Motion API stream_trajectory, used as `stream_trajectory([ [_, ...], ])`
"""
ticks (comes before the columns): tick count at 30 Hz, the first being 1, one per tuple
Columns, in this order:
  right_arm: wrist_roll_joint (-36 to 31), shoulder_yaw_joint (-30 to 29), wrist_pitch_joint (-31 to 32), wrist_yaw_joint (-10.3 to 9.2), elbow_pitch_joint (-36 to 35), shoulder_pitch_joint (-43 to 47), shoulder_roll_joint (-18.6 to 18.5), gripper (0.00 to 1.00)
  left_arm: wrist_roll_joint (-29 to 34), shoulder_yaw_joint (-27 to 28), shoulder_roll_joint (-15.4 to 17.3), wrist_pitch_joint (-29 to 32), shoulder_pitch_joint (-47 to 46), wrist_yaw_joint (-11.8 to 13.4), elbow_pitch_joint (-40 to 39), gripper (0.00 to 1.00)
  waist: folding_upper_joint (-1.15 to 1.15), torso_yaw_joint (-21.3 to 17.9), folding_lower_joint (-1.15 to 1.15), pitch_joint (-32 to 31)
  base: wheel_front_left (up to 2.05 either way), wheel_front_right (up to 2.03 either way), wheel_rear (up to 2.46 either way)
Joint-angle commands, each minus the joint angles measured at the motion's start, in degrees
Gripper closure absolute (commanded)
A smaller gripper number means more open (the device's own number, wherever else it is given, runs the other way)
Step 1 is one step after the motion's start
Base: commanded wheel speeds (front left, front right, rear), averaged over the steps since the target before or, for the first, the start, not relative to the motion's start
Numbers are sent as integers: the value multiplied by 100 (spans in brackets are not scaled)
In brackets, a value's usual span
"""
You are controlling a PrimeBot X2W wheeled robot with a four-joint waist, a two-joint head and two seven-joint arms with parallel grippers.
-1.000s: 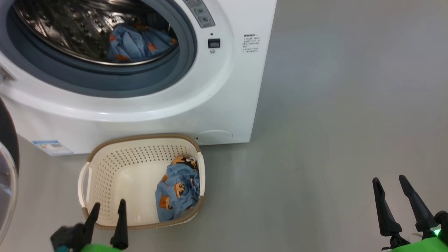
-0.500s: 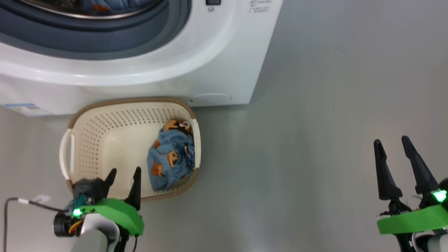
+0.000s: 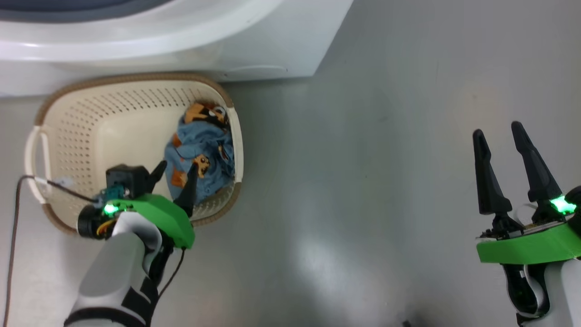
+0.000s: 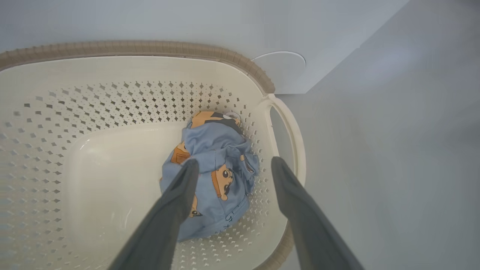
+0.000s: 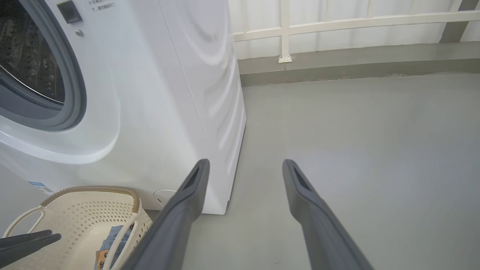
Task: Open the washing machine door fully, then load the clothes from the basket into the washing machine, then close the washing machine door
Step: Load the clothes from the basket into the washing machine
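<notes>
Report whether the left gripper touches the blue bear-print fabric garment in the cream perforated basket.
Cannot tell. In the left wrist view, one finger of the left gripper overlaps the blue garment; neither contact nor gap shows plainly.

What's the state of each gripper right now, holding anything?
Left gripper: open, holding nothing, poised over the blue garment in the basket.
Right gripper: open, empty, over the floor.

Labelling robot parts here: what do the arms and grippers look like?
The left gripper and right gripper each carry two long black fingers on a bright green mount with a glowing green light. Forearms pale grey-white with black bands; a dark cable trails by the left wrist.
</notes>
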Motion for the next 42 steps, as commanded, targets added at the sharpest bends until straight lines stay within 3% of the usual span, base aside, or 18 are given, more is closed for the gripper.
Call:
stream_trajectory([
  [1, 33, 150, -27, 35, -171, -22, -63, 0, -95, 13, 203, -37, -105, -13, 58, 0, 0, -150, -1, 484, 0, 0, 0],
  [21, 66, 326, -27, 35, -406, -553, 7, 0, -767, -879, 733, -37, -1362, -14, 1126, 0, 0, -530, -1, 1589, 0, 0, 0],
  [33, 61, 384, -27, 35, -505, -629, 52, 0, -1025, -1128, 886, -37, -1702, -14, 1475, 1, 0, -685, -1, 1783, 0, 0, 0],
  [34, 59, 385, -27, 35, -509, -630, 54, 0, -1053, -1144, 891, -37, -1726, -14, 1500, 48, 0, -690, -1, 1784, 0, 0, 0],
  [36, 55, 380, -27, 35, -508, -634, 55, 0, -1097, -1183, 895, -37, -1767, -14, 1539, 100, 0, -691, -1, 1775, 0, 0, 0],
  [42, 35, 315, -27, 35, -480, -604, 27, 0, -1264, -1156, 844, -37, -1756, -14, 1414, 100, 0, -588, -1, 1604, 0, 0, 0],
])
